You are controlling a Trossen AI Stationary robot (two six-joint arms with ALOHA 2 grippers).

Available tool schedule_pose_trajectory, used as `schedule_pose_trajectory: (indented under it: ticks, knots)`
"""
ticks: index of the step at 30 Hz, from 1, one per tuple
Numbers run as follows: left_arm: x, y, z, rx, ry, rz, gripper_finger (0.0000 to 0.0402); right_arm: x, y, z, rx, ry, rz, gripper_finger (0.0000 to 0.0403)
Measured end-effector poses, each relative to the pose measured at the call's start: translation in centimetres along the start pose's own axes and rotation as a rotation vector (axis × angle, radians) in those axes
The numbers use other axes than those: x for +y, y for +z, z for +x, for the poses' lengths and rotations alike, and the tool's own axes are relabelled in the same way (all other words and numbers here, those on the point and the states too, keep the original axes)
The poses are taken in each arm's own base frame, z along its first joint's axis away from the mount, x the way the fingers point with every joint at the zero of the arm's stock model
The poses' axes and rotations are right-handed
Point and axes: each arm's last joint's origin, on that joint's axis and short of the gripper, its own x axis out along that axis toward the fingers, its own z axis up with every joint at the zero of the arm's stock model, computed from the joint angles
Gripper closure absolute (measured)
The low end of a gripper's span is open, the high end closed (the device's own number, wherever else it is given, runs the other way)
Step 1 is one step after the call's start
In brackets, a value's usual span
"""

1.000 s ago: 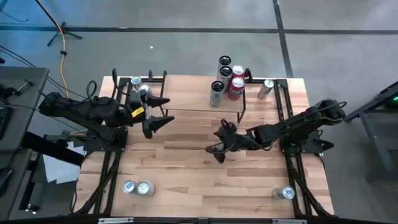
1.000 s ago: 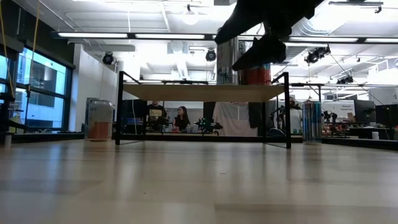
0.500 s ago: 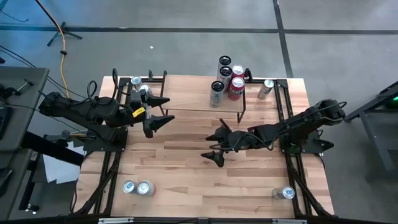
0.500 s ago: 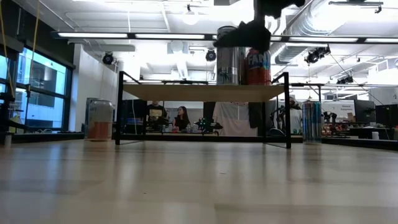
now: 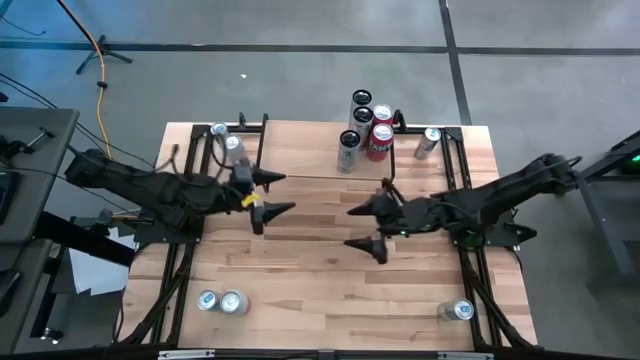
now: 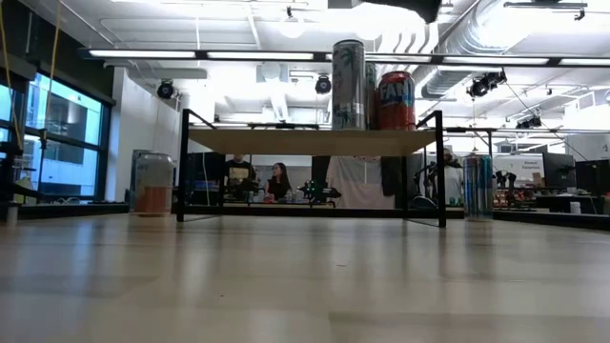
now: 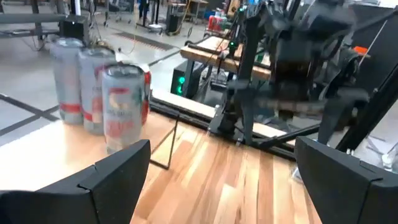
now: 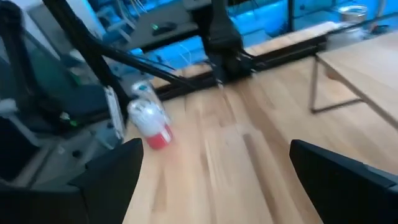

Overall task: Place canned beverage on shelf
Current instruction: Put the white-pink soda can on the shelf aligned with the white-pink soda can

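The shelf [image 5: 300, 152] stands at the table's far middle, and several cans [image 5: 364, 128] stand upright on its right end. In the low view a silver can [image 6: 349, 84] and a red can [image 6: 396, 99] show on its top [image 6: 310, 142]. My left gripper [image 5: 288, 193] hovers open just in front of the shelf's left half, and its wrist view faces the shelf's cans [image 7: 121, 106]. My right gripper [image 5: 348, 227] hovers open over the table's middle, nearer than the shelf, with nothing between its fingers [image 8: 112, 174].
Loose cans stand on the tabletop: two at the far left [image 5: 226, 138], one at the far right [image 5: 428, 141], two at the near left [image 5: 220, 301] and one at the near right [image 5: 458, 311]. The right wrist view shows a can [image 8: 149, 122] and the shelf's end [image 8: 360, 62].
My right gripper has risen from in front of the cans on the shelf, rolled, and drawn a little toward the table's right; the low view now shows those cans uncovered. My left gripper has sunk and gone toward the table's middle. Both stay open. No can has moved.
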Motion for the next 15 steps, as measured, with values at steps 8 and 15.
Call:
schedule_pose_trajectory:
  ticks: [8,15]
  knots:
    - [1.9,-4.8,4.2,-0.004,0.063,-0.015,0.0041,0.9,-2.4,-3.8,0.11,-0.224,0.002,0.0012]
    - [4.8,-4.9,9.5,0.075,0.139,0.113,0.0041,1.9,-4.0,-5.2,0.126,-0.305,0.013,0.0012]
